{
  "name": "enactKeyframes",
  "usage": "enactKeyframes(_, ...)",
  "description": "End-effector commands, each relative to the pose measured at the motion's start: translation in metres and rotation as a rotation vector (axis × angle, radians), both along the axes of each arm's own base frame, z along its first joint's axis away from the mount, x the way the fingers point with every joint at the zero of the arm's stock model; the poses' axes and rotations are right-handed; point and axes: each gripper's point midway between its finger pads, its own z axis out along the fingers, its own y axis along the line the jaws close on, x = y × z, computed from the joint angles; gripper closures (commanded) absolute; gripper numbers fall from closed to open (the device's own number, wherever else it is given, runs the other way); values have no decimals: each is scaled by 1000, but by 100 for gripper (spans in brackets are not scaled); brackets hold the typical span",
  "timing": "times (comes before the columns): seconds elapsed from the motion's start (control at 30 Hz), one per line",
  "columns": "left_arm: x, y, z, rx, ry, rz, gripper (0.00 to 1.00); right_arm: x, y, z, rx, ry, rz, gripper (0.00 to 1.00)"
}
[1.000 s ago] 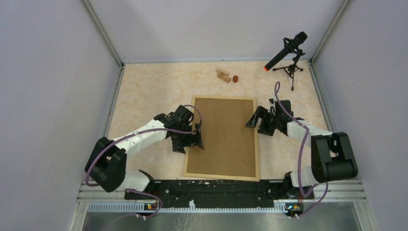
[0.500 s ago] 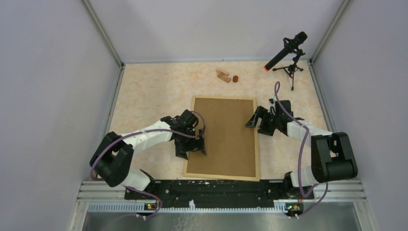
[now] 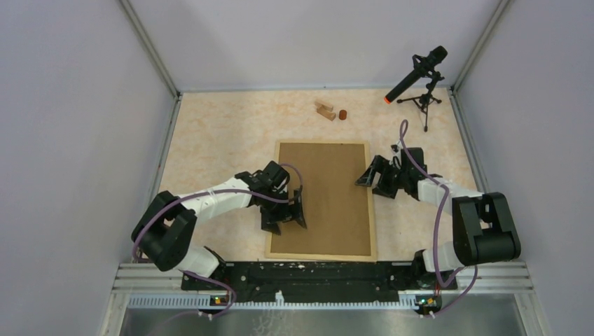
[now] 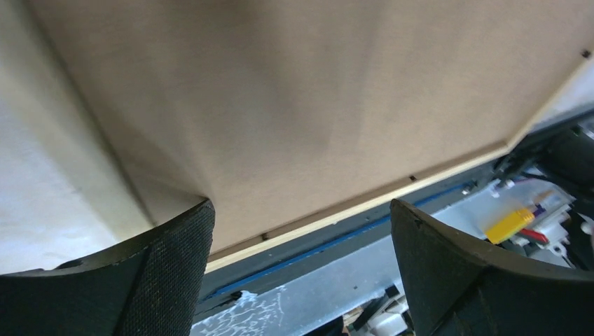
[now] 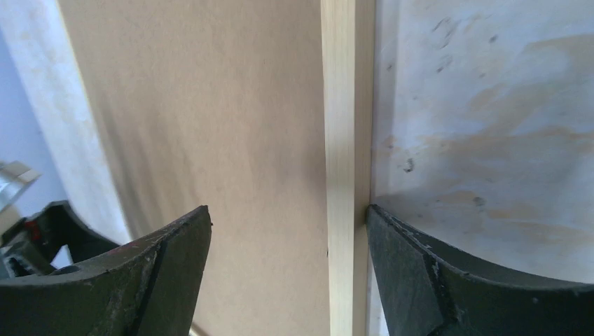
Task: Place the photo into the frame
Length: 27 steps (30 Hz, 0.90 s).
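Observation:
The frame (image 3: 329, 189) lies flat in the middle of the table, its brown back facing up inside narrow pale rails. The photo is hidden. My left gripper (image 3: 286, 222) is open and has its fingertips over the board just inside the frame's left edge near the front corner. In the left wrist view the brown board (image 4: 315, 105) and the near rail (image 4: 364, 206) fill the space ahead of the left gripper (image 4: 301, 231). My right gripper (image 3: 371, 183) is open at the right edge. In the right wrist view the right gripper (image 5: 287, 217) spans the pale rail (image 5: 341, 140), and one of its fingers (image 5: 448, 280) touches the rail's outer side.
Small wooden blocks (image 3: 324, 110) and a small brown cylinder (image 3: 342, 115) sit at the back of the table. A microphone on a tripod (image 3: 419, 77) stands at the back right. Grey walls enclose the table, and the arms' mounting rail (image 3: 315, 269) runs along the near edge.
My left gripper has slid along the frame's left side toward the near edge and a little over the board. The frame has shifted slightly left, and the right gripper has moved with it.

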Motion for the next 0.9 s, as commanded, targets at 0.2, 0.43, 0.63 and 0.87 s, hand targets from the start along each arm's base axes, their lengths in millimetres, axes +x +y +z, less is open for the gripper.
enactKeyframes(0.2, 26, -29, 1, -143, -71, -30, 2, -59, 25, -27, 135, 212, -2, 21)
enactKeyframes(0.43, 35, 17, 9, 103, -172, -4, 1, -46, 12, -29, 23, 190, -5, 19)
enactKeyframes(0.63, 35, 53, 18, 229, -165, 94, 1, -43, 13, -35, 11, 211, 16, 19)
enactKeyframes(0.87, 36, 51, 9, 228, -139, 106, 1, -43, 13, -36, 10, 212, 21, 19)
